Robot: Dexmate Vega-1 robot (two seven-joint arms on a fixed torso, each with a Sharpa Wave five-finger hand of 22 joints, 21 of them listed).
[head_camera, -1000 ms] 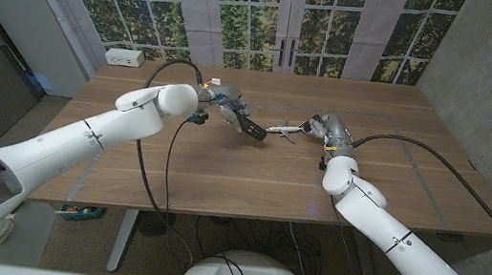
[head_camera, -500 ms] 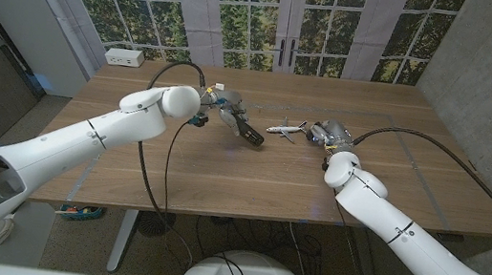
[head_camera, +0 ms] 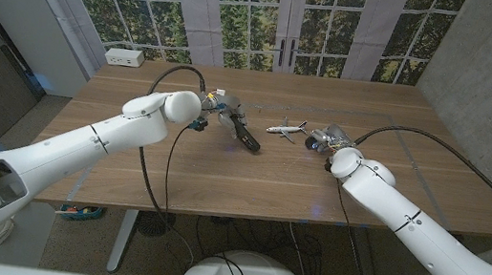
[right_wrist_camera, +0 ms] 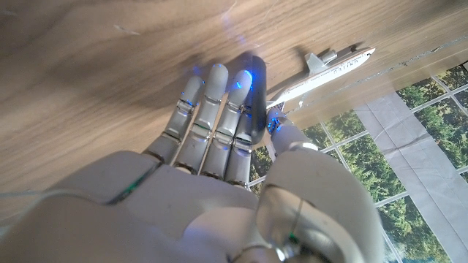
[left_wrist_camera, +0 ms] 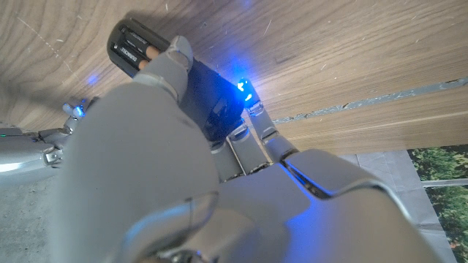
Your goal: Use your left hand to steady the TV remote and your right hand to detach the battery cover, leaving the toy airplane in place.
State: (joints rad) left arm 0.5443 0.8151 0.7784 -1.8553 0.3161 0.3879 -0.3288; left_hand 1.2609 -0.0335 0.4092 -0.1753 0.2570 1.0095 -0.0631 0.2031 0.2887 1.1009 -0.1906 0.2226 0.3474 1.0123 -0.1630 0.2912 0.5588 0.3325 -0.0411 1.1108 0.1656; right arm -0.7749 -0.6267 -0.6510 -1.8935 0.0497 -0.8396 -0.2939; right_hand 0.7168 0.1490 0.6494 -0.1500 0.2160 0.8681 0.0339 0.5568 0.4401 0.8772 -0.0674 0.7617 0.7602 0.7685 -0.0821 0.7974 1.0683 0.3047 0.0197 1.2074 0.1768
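Right hand (head_camera: 327, 139), now drawn back beside the toy airplane (head_camera: 286, 128), grips the battery cover (right_wrist_camera: 257, 109); the TV remote (head_camera: 245, 136) is gripped by the left hand (head_camera: 223, 107).

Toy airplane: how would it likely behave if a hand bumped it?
The airplane looks small and slim, so it is probably light and quick to skid on the smooth table. An off-centre bump would likely spin it. Its thin wings and tail seem fragile.

Head camera overlooks the table (head_camera: 251, 172); wrist cameras sit close, sharing its wood.
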